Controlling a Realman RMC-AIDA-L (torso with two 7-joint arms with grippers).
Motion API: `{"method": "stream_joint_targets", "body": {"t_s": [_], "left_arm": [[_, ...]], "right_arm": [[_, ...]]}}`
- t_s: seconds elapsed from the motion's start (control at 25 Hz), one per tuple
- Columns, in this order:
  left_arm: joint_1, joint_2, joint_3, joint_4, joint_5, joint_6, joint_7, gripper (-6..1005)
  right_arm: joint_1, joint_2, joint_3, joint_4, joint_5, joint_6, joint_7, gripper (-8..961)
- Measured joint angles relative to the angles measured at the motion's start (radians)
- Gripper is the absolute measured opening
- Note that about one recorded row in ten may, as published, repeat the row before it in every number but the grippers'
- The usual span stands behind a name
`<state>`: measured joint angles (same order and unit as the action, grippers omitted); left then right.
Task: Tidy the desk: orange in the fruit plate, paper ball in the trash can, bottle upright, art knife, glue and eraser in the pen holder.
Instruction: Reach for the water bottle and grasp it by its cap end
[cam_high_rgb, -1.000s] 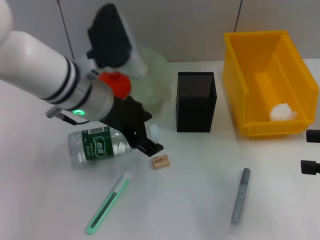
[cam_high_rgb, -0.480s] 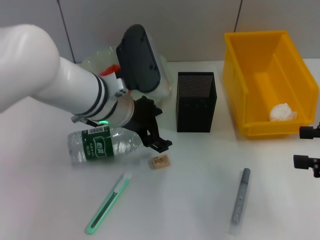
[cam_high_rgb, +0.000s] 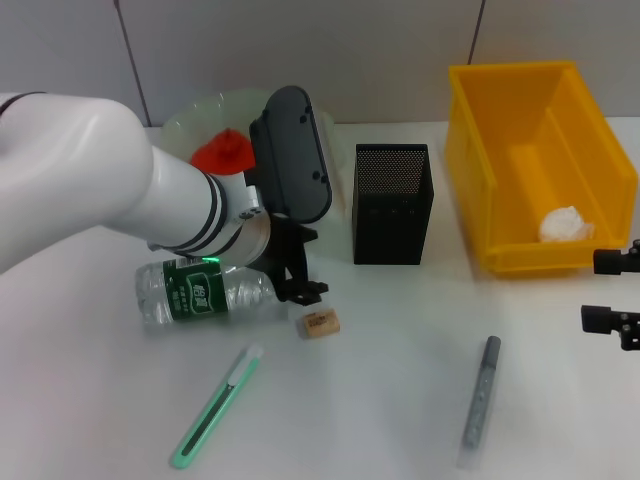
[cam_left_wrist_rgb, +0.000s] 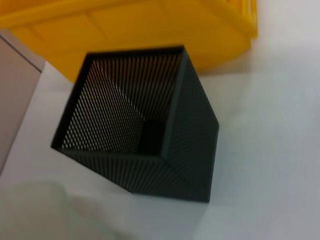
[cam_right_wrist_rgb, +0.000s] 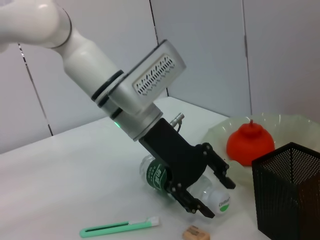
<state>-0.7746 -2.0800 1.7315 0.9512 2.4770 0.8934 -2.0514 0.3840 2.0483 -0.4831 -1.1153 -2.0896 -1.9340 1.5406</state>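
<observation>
The left tool (cam_high_rgb: 300, 280) is being held with fingers spread around the neck end of the bottle (cam_high_rgb: 205, 290), which is lying on its side on the table (cam_high_rgb: 400, 400) beside the eraser (cam_high_rgb: 321, 324). The right tool (cam_high_rgb: 612, 290) is hovering spread above the table.

The bottle's (cam_high_rgb: 205, 293) green label carries white print, seemingly illegible.

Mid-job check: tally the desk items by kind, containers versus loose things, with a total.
Containers: 3 (fruit plate, pen holder, trash can)
Stationery: 3 (art knife, eraser, glue)
Bottle: 1
Orange: 1
Paper ball: 1
Total: 9
</observation>
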Motion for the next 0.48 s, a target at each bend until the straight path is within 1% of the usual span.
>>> {"method": "stream_joint_targets", "body": {"t_s": [0.16, 0.36, 0.48], "left_arm": [[-0.013, 0.000, 0.003, -0.031, 0.014, -0.019, 0.001, 708], [-0.029, 0.000, 0.011, -0.053, 0.035, -0.035, -0.001, 638], [-0.038, 0.000, 0.014, -0.059, 0.055, -0.032, -0.008, 625]], "right_arm": [[0.010, 0.001, 0.000, 0.001, -0.013, 0.002, 0.003, 777], [0.019, 0.006, 0.000, 0.001, -0.030, 0.012, 0.006, 777], [0.023, 0.007, 0.000, 0.000, -0.036, 0.013, 0.009, 777]]}}
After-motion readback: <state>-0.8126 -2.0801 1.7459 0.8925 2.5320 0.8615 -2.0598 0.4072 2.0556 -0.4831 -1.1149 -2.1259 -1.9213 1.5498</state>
